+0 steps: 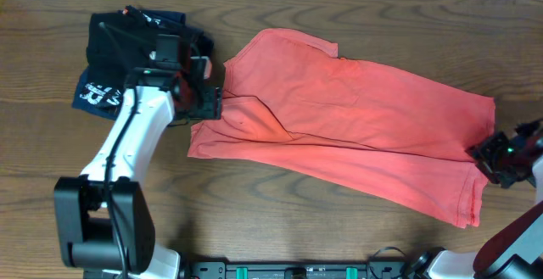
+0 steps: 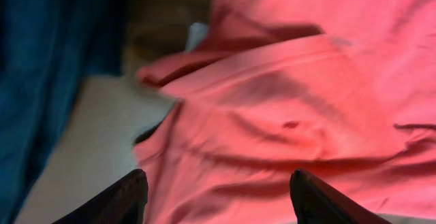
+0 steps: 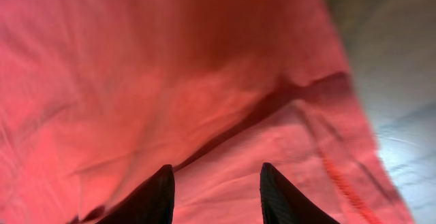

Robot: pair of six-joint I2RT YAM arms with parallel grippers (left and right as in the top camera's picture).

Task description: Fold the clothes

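The clothes, a coral-red T-shirt point(image 1: 339, 118), lie folded over lengthwise in a slanted band across the table, a flap doubled back over the left part. My left gripper point(image 1: 212, 103) is at the shirt's left edge. In the left wrist view it point(image 2: 218, 176) stands open, fingers wide apart, over wrinkled red cloth point(image 2: 286, 88) with nothing pinched. My right gripper point(image 1: 482, 153) sits at the shirt's right edge. In the right wrist view it point(image 3: 216, 168) is open above the red fabric point(image 3: 170, 81), with cloth below the fingers and none between them.
A folded navy garment with white lettering point(image 1: 102, 92) and a black garment point(image 1: 127, 33) lie at the far left, just behind my left arm. The navy cloth point(image 2: 41, 81) fills the left side of the left wrist view. Wooden tabletop point(image 1: 339, 237) surrounds the shirt.
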